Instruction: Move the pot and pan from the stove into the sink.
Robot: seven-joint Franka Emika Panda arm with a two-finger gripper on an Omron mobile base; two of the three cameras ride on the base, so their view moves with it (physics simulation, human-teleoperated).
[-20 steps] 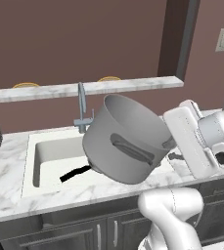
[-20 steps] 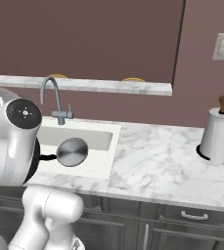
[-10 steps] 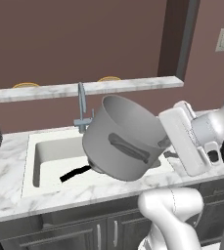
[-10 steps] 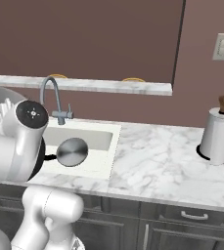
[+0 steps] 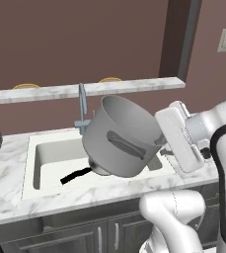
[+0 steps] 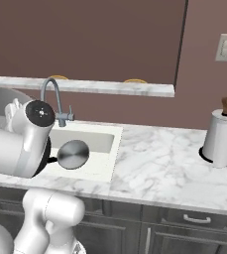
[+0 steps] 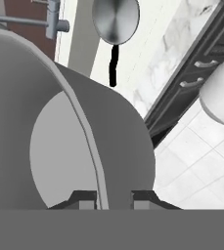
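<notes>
White marble makes up the counter [image 5: 11, 192], and the off-white sink [image 5: 45, 155] is sunk into it; everything else is placed from that basin. A low marble ledge [image 5: 134, 85] runs along the wall behind the sink. The chrome faucet [image 5: 81, 106] stands at the sink's back edge. Well to the right of the sink, on the same counter, stands a paper-towel roll [image 6: 219, 138] on its holder.

The grey pot [image 5: 122, 136] hangs above the right half of the sink, tipped strongly, its side handle [image 5: 126, 146] facing the camera in the left base view. It is clear of the basin floor.

The pan [image 6: 72, 154] lies in the sink, bottom up so its round silver base shows, with its black handle [image 5: 75, 174] pointing toward the sink's front left.

The gripper [image 7: 113, 197] is clenched on the pot's rim [image 7: 86, 132], one finger [image 7: 86, 199] inside the wall and the other outside it, seen in the hand view with the sink and pan beyond.
</notes>
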